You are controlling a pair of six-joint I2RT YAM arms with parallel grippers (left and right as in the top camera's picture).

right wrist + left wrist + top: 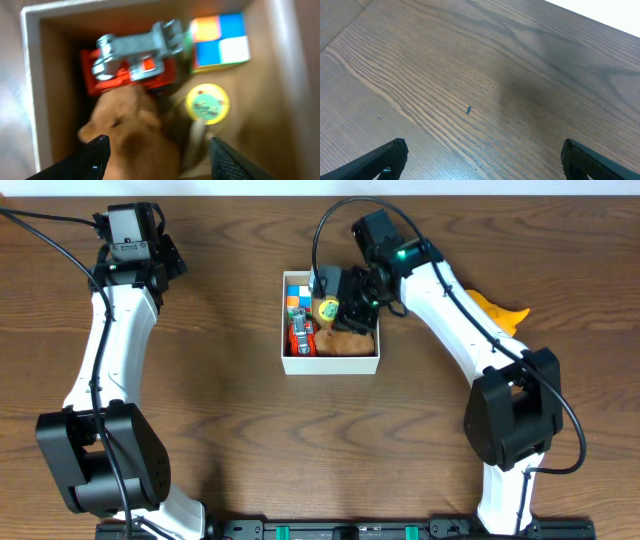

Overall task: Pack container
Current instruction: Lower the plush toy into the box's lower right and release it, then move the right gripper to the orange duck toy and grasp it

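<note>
The container [330, 366] is a white, low-walled box with a brown inside, at the table's middle. In it lie a brown plush toy [135, 135], a red and grey toy vehicle [132, 55], a colour cube [220, 40] and a yellow disc with a green face [207, 102]. My right gripper [160, 157] hangs over the box's right half [350, 305], jaws open, one finger either side of the plush toy. The picture is blurred, so contact is unclear. My left gripper [482, 157] is wide open over bare wood at the far left [150, 240], holding nothing.
A yellow-orange toy [500, 312] lies on the table right of the box, partly behind my right arm. The container's white wall [30, 90] stands close to my right gripper's right finger. Both arm bases sit at the front edge.
</note>
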